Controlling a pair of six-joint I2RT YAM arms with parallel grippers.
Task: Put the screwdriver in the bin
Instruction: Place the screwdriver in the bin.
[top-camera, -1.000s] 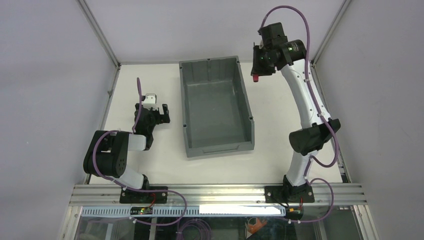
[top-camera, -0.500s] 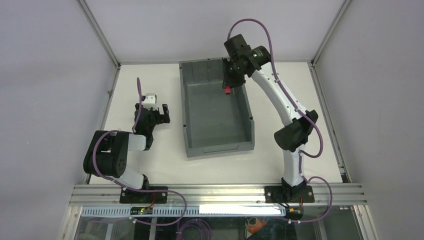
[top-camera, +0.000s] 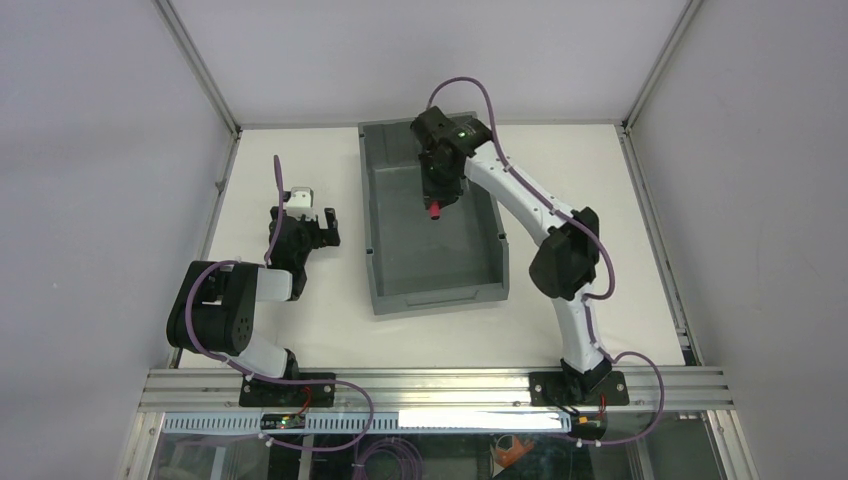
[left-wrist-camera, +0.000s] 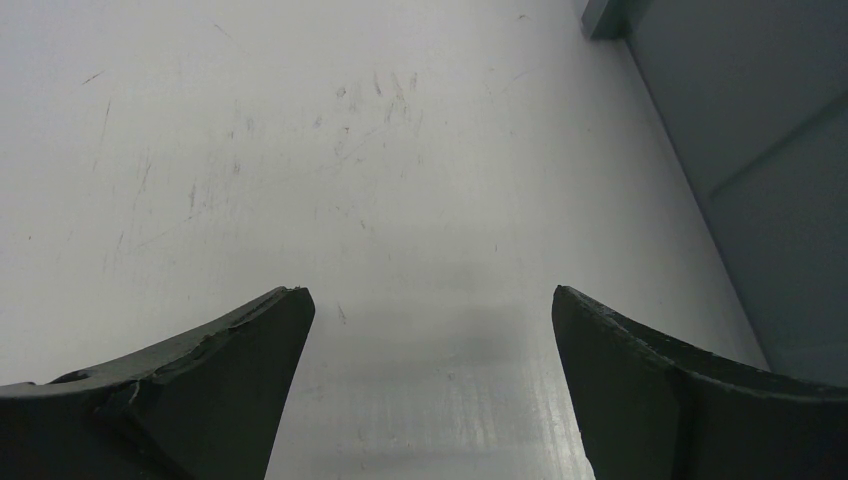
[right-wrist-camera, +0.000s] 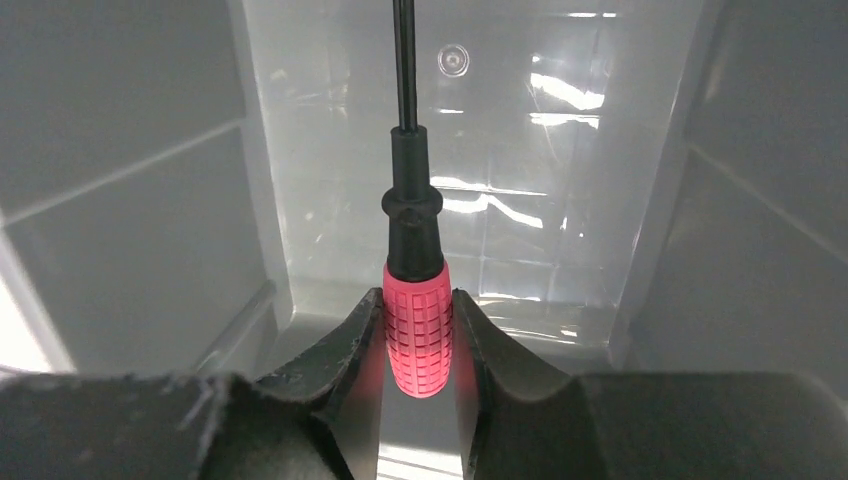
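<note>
My right gripper (right-wrist-camera: 417, 300) is shut on the screwdriver (right-wrist-camera: 417, 325), pinching its red ribbed handle; the black collar and thin shaft point away from the wrist. From above, the red handle (top-camera: 434, 211) hangs below the right gripper (top-camera: 437, 200) over the far half of the dark grey bin (top-camera: 372, 262). The bin's pale inner walls (right-wrist-camera: 120, 200) surround the tool in the right wrist view. My left gripper (top-camera: 322, 225) rests low over the table left of the bin, open with nothing between its fingers (left-wrist-camera: 240, 340).
The bin's outer left wall (left-wrist-camera: 780, 220) rises at the right of the left wrist view. White enclosure walls and metal frame posts (top-camera: 200, 70) border the table. The left arm's body (top-camera: 215, 315) sits folded near the front left.
The right arm has swung left from beyond the bin's far right corner to over the bin's inside, carrying the screwdriver. The left arm has not moved.
</note>
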